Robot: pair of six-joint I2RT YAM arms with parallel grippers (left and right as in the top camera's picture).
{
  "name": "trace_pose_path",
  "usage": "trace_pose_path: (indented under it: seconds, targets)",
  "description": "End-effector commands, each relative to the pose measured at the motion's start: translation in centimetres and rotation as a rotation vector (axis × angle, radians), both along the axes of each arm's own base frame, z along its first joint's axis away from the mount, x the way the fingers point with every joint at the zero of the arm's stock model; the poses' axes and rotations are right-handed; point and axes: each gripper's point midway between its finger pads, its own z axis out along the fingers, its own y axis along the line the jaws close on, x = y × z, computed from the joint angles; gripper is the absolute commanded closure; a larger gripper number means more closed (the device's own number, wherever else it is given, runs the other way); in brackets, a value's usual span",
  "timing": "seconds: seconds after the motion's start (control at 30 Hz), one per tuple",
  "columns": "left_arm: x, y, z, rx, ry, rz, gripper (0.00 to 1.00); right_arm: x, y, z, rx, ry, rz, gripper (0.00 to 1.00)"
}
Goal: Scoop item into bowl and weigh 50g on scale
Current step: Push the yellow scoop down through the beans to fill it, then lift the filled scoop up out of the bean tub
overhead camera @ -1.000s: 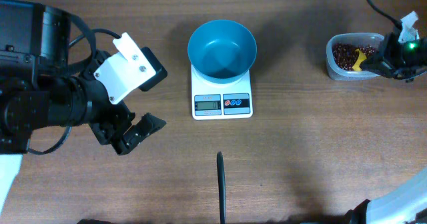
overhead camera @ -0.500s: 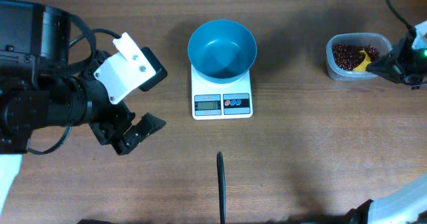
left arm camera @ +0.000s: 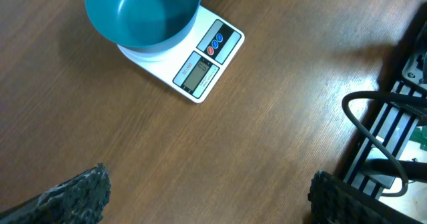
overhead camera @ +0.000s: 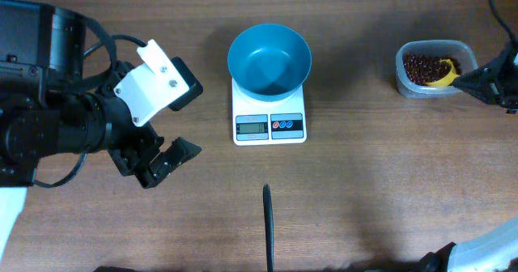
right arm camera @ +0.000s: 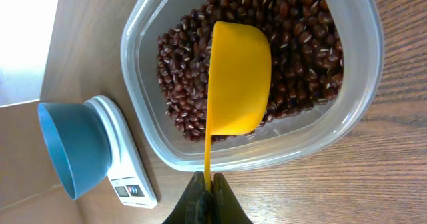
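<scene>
While the left claw (overhead camera: pixel 190 120) gapes, the right claw (right arm camera: pixel 208 184) pinches a rounded yellow scoop (right arm camera: pixel 237 77) over oval beans (right arm camera: pixel 293 44).

Open tabletop (overhead camera: pixel 352 146) was left between the scale (overhead camera: pixel 269 127), occupied by the bowl (overhead camera: pixel 269 57), and the clear tub (overhead camera: pixel 399 71), whose mouth was partly blocked by a yellow scoop (right arm camera: pixel 237 77).
</scene>
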Motion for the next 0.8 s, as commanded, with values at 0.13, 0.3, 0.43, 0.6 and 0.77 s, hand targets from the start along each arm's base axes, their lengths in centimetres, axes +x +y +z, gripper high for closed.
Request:
trace_pose_path:
  seconds: [0.13, 0.3, 0.43, 0.6, 0.77]
  targets:
    - [0.1, -0.2, 0.7, -0.013, -0.023, -0.017, 0.01, -1.2, 0.2, -0.4, 0.101, -0.083, 0.01, 0.96]
    - [0.1, -0.2, 0.7, -0.013, -0.023, -0.017, 0.01, -1.7, -0.2, -0.8, 0.158, -0.135, -0.027, 0.96]
    - [0.1, -0.2, 0.7, -0.013, -0.023, -0.017, 0.01, -0.9, -0.1, 0.3, 0.19, -0.21, -0.021, 0.96]
    - [0.1, -0.2, 0.7, -0.013, -0.023, -0.017, 0.01, -0.6, 0.2, 0.9, 0.221, -0.241, -0.018, 0.96]
    - [0.1, -0.2, 0.7, -0.013, -0.023, -0.017, 0.01, -0.4, 0.3, 1.4, 0.241, -0.264, -0.017, 0.96]
